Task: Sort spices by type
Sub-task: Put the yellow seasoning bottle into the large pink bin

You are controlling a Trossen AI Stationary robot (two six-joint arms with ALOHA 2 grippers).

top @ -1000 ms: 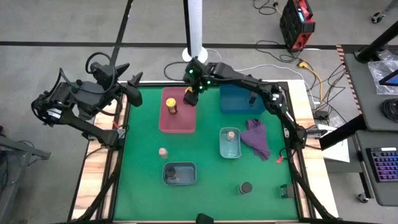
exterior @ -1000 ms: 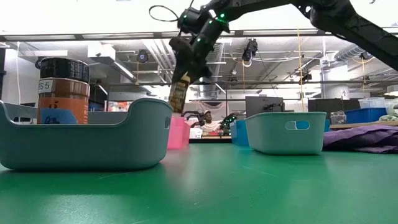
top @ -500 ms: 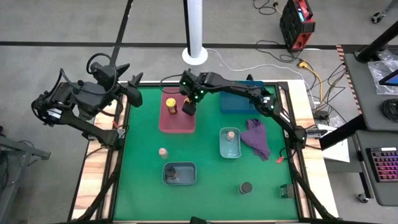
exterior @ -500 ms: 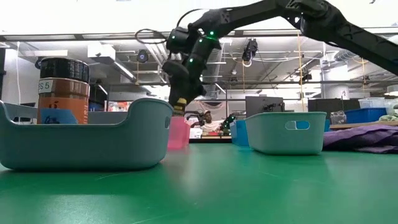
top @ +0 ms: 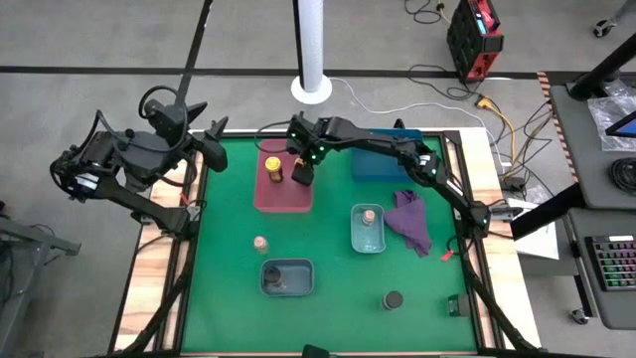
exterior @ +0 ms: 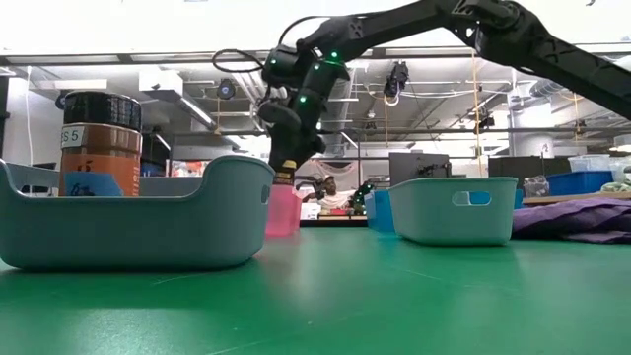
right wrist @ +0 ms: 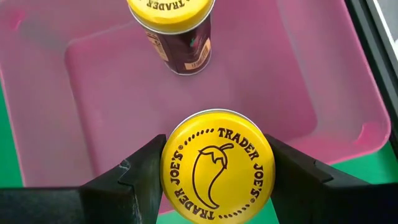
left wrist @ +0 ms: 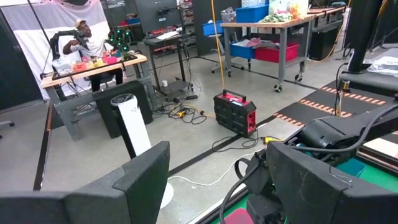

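My right gripper (top: 303,171) is shut on a yellow-lidded spice jar (right wrist: 217,166) and reaches down into the pink tray (top: 283,197). A second yellow-lidded jar (top: 274,169) stands upright in that tray beside it. One tiny pinkish-tan jar (top: 369,215) stands in the pale tray, and another (top: 260,243) stands on the green mat. A round dark-lidded jar (top: 275,279) is in the grey tray, and a second (top: 394,299) stands on the mat. No slim dark rectangular jars show. My left gripper (left wrist: 217,186) is open and waits off the table's far left corner. My right gripper pinches the yellow-lidded jar between its two fingers (right wrist: 134,180), one on each side just under the lid (right wrist: 217,124). It comes from above, pointing down. The jar is upright over the pink tray's floor. Tray walls hide its base, so whether it stands there cannot be told.
A blue tray (top: 383,159) sits at the far edge under my right arm. A purple cloth (top: 410,219) lies beside the pale tray (top: 356,239). The grey tray (top: 301,288) is near the front. Open green mat lies at the near left and near right.
My right gripper came down and toward the near edge, carrying the yellow-lidded jar from above the pink tray's far rim into the tray next to the other yellow-lidded jar. In the last half second it hardly moved.
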